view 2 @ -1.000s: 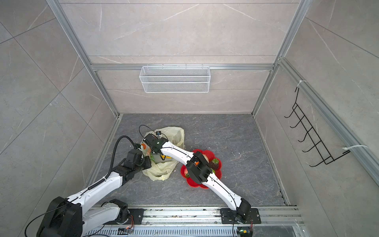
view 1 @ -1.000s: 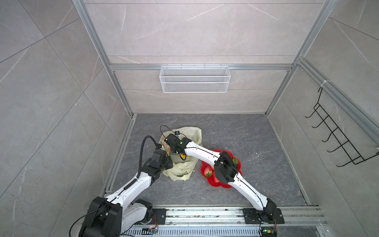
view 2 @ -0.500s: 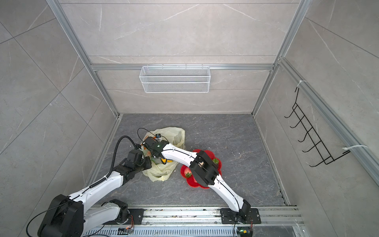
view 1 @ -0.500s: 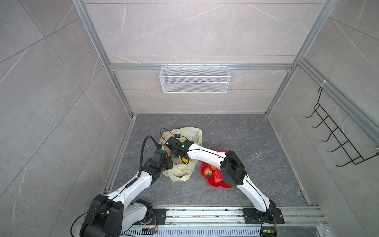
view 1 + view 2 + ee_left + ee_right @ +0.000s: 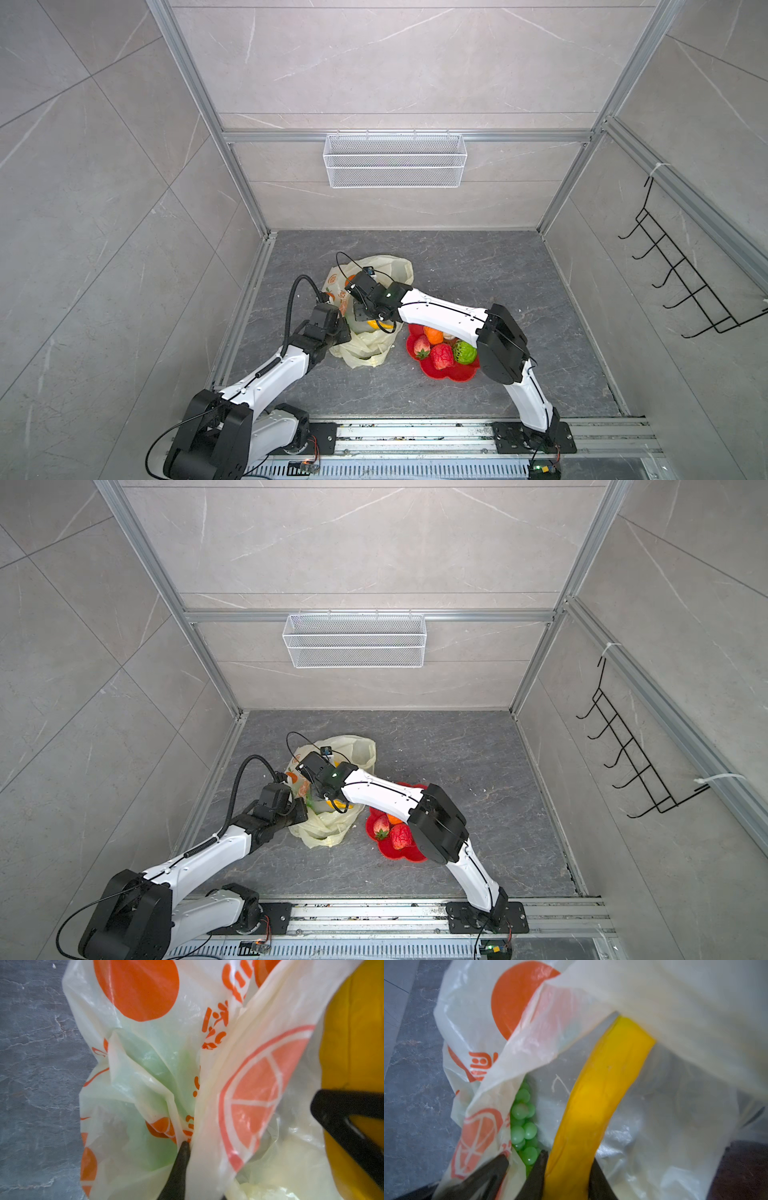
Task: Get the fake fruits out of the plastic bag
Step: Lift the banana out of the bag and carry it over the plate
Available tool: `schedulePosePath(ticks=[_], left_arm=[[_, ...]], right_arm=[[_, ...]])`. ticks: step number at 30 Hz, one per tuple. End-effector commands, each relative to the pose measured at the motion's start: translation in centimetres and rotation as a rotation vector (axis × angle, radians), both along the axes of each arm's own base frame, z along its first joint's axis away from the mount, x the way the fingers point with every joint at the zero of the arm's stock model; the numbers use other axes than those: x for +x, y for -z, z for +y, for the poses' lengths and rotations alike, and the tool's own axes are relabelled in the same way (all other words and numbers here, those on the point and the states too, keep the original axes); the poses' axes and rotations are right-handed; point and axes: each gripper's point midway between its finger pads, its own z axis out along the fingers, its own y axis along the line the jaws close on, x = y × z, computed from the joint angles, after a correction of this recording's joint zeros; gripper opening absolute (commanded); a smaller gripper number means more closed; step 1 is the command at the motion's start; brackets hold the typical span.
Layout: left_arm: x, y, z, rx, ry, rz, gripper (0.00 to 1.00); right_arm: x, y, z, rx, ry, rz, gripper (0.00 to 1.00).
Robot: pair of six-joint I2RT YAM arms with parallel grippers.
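You get bright, even, diffuse light in both top views; the arms throw only faint, soft-edged shadows on the grey desk (image 5: 457,266); those views are sharp throughout, though the wide lens splays the walls (image 5: 83,208) outward toward the picture edges. Your wrist views are far softer; in the left wrist view the plastic bag (image 5: 145,1053) glows as light passes through its film, with small white glints on the creases, and the left gripper (image 5: 185,1153) is a dark blur; in the right wrist view the banana (image 5: 602,1095) looks saturated, the green grapes (image 5: 523,1118) hazy, the right gripper (image 5: 568,1167) black and unfocused.
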Motion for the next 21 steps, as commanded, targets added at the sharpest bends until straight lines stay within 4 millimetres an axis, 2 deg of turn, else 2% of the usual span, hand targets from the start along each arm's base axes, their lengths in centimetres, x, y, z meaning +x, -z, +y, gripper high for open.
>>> schedulePosePath(ticks=[1,8,13,17,21], left_arm=[[0.8,-0.8,-0.4,-0.003,0.015,-0.033,0.12],[0.7,-0.8,-0.4,-0.003,0.017,-0.035,0.12],[0.8,-0.7,-0.4,-0.002,0.016,-0.027,0.11],[0.7,-0.8,-0.5,-0.009,0.02,-0.033,0.11],[0.7,-0.8,-0.5,-0.01,0.02,-0.033,0.12]], right_arm=[[-2.1,-2.5,-0.1,0.066,-0.041,0.002,0.27],[-6.5,-2.8,-2.9,0.051,-0.071,0.01,0.27],[-9.1,-3.4,-6.4,0.047,-0.029,0.037,0.27],[-10.2,-2.9,-10.2,0.024,0.069,0.046,0.27],[-9.9,-3.0,-13.0,0.009,0.201,0.017,0.27]])
